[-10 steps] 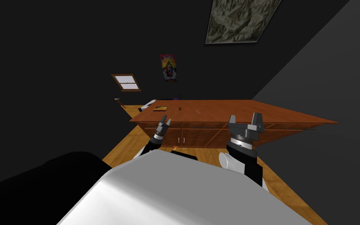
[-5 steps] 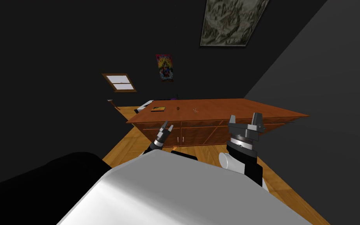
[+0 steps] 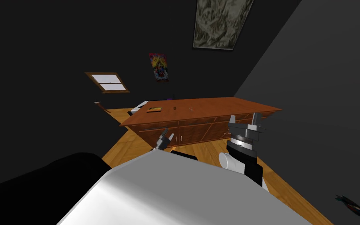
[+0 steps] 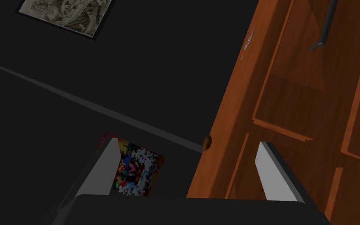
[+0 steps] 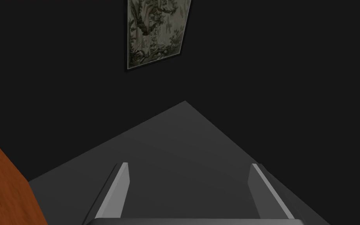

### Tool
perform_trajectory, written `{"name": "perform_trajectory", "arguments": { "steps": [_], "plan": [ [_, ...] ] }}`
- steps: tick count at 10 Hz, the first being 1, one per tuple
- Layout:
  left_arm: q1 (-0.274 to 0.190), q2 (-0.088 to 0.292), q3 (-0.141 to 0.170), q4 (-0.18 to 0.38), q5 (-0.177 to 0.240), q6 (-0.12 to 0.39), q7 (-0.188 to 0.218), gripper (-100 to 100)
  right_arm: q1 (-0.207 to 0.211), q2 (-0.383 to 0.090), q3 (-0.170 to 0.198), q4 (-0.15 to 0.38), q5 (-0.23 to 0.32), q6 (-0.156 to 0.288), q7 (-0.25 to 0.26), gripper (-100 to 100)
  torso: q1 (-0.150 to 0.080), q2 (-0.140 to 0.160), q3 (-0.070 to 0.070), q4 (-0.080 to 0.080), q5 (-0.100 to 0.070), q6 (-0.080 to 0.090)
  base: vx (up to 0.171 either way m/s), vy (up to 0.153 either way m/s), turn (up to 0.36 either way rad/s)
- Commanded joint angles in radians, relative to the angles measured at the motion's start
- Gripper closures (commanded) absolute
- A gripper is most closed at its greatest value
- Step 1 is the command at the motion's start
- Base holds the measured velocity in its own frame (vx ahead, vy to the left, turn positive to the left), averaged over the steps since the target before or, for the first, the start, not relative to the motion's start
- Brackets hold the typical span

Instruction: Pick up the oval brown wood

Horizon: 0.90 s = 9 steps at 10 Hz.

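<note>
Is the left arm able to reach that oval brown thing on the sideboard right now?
Probably not yet. The left gripper hangs open, low before the sideboard doors, while the oval brown piece lies up on its top, well beyond. It needs lifting, likely nearer.

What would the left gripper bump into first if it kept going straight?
Probably the brown cabinet: the left gripper aims near its top edge, beside the small brown oval. It might skim over the top; depth is unclear.
</note>
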<state>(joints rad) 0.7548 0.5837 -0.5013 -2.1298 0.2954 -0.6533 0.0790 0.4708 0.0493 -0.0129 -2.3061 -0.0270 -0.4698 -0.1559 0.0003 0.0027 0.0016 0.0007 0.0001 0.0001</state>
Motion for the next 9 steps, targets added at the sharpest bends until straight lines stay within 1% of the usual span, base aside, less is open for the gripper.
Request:
{"name": "perform_trajectory", "arguments": {
  "steps": [1, 2, 3, 4, 5, 6, 7, 8, 9],
  "plan": [
    [0.027, 0.049, -0.032, 0.012, 0.018, -0.023, 0.014, -100, 0.0, 0.0, 0.0, 0.0, 0.0, 0.0, 0.0, 0, 0.0, 0.0, 0.0, 0.0, 0.0, 0.0, -0.031, -0.007, -0.092],
    [0.066, 0.072, -0.078, 0.039, 0.057, -0.054, 0.044, -100, 0.0, 0.0, 0.0, 0.0, 0.0, 0.0, 0.0, 0, 0.0, 0.0, 0.0, 0.0, 0.0, -0.001, -0.037, -0.024, -0.255],
    [0.066, 0.098, -0.078, 0.039, 0.06, -0.054, 0.044, -100, 0.0, 0.0, 0.0, 0.0, 0.0, 0.0, 0.0, 0, -0.001, 0.0, 0.0, 0.0, 0.0, 0.0, -0.029, -0.017, -0.109],
    [0.066, 0.109, -0.078, 0.039, 0.06, -0.054, 0.044, -100, 0.0, 0.0, 0.0, 0.0, 0.0, 0.0, 0.0, 0, 0.0, -0.001, 0.0, 0.0, 0.0, -0.001, -0.012, -0.007, 0.04],
    [0.106, 0.151, -0.124, 0.069, 0.102, -0.086, 0.074, -100, 0.0, 0.0, 0.0, 0.0, 0.0, 0.0, 0.0, 0, 0.0, -0.002, -0.001, 0.0, 0.0, -0.001, -0.019, -0.027, -0.234],
    [0.106, 0.171, -0.124, 0.069, 0.102, -0.086, 0.074, -100, 0.0, 0.0, 0.0, 0.0, 0.0, 0.0, 0.0, 0, -0.001, -0.001, -0.001, 0.0, 0.0, 0.0, -0.022, -0.024, -0.169],
    [0.149, 0.206, -0.168, 0.101, 0.146, -0.119, 0.104, -100, 0.0, 0.0, 0.0, 0.0, 0.0, 0.0, 0.0, 0, -0.001, -0.001, -0.001, 0.0, 0.0, 0.0, -0.022, -0.046, -0.291],
    [0.149, 0.234, -0.17, 0.101, 0.146, -0.119, 0.104, -100, 0.0, 0.0, 0.0, 0.0, 0.0, 0.0, 0.0, 0, -0.002, -0.001, -0.001, 0.0, 0.0, 0.0, -0.019, -0.034, -0.14],
    [0.185, 0.265, -0.212, 0.136, 0.19, -0.154, 0.135, -100, 0.0, 0.0, 0.0, 0.0, 0.0, 0.0, 0.0, 0, -0.001, -0.001, -0.001, 0.0, 0.0, -0.001, -0.023, -0.051, -0.293]
  ]
}}
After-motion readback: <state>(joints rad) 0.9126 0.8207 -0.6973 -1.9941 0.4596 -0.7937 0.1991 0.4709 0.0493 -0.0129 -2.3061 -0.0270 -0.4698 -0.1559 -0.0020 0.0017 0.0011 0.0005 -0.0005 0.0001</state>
